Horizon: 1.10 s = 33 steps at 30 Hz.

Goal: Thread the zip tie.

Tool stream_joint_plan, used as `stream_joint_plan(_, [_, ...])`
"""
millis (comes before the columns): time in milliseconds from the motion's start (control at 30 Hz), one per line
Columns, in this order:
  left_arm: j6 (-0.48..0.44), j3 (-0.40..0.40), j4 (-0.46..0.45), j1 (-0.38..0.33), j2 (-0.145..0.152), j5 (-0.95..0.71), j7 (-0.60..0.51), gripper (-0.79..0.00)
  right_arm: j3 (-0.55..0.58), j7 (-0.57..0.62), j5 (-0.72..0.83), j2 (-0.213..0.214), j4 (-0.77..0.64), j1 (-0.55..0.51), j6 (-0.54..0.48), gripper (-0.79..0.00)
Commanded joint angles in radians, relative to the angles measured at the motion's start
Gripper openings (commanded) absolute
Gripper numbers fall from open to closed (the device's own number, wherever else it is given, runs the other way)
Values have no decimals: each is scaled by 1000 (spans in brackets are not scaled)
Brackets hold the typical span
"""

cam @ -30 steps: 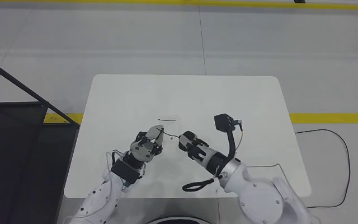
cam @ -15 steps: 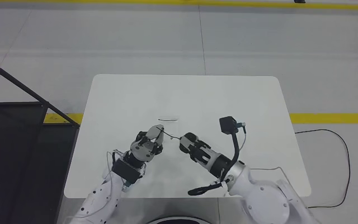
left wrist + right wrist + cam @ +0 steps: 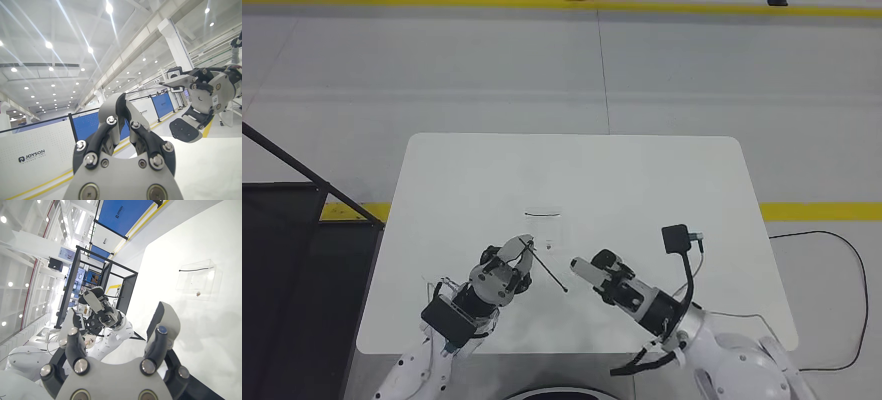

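Our left gripper point(image 3: 520, 248) is pinched tight on the zip tie point(image 3: 547, 268), over about the middle of the table. The tie's free end slants out toward our right gripper point(image 3: 590, 263), which hangs spread and holds nothing, just beside the tip. A 2nd tie point(image 3: 194, 269) lies in a clear box point(image 3: 196, 289) mid-table. To thread well, we'd have the right grip the loose end close to its tip, then feed it squarely through the head.
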Motion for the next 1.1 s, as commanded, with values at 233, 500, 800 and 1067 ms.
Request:
stream_joint_plan(233, [1, 0, 2, -1, 0, 1, 2, -785, -2, -1, -1, 0, 0, 3, 3, 0])
stream_joint_plan(500, [-23, 27, -38, 46, -15, -222, -42, -785, 6, -47, 15, 0, 47, -57, -267, 0])
stream_joint_plan(800, [-322, 29, -51, 50, -15, -557, -233, -785, 35, -68, 35, 3, 169, -106, -552, 0])
stream_joint_plan(1067, [-322, 29, -51, 50, -15, -557, -233, -785, 35, -68, 35, 3, 169, -106, -552, 0])
